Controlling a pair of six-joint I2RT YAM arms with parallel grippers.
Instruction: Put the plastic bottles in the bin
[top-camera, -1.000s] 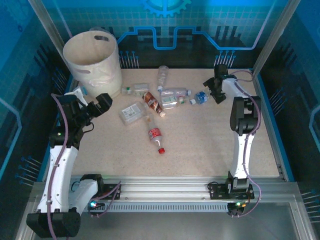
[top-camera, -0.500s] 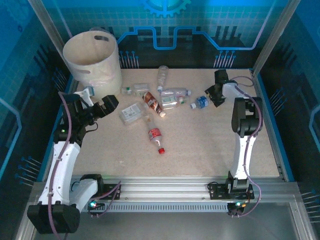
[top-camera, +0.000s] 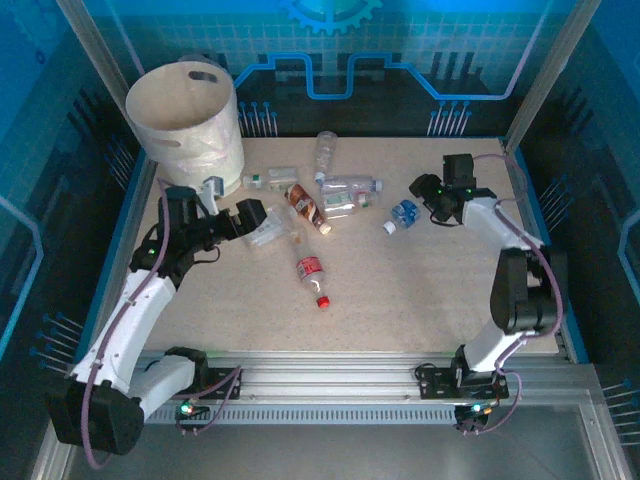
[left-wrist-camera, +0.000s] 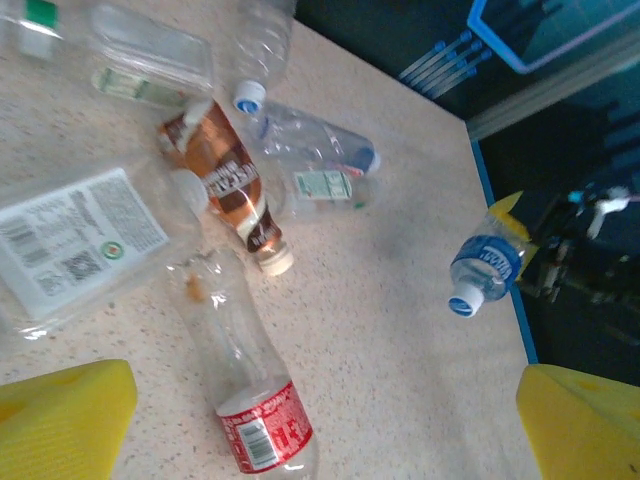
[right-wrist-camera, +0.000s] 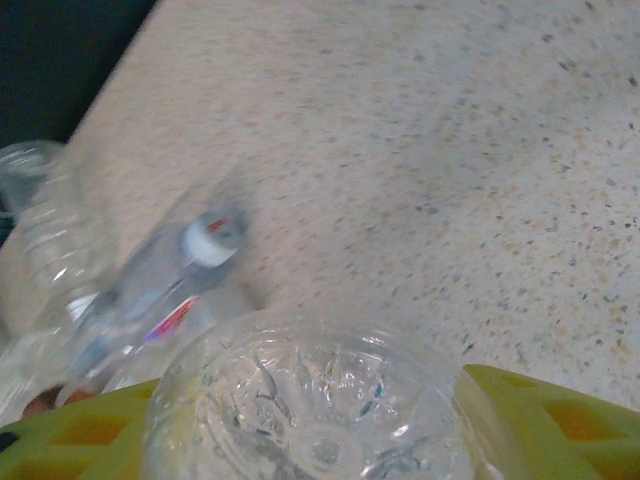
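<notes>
A speckled beige tabletop is carrying the scene, and a large white round plastic bin is standing upright at its far left corner. The left gripper is hovering over a flattened clear plastic bottle with a white label, its yellow fingers spreading wide and holding nothing. The right gripper is reaching in from the far right, its yellow fingers pressing either side of the base of a small clear plastic bottle with a blue label and white cap, which is held up above the tabletop well apart from the bin. Between the grippers, a brown-labelled clear plastic bottle, a red-labelled, red-capped clear plastic bottle and several other clear plastic bottles are lying on their sides outside the bin
</notes>
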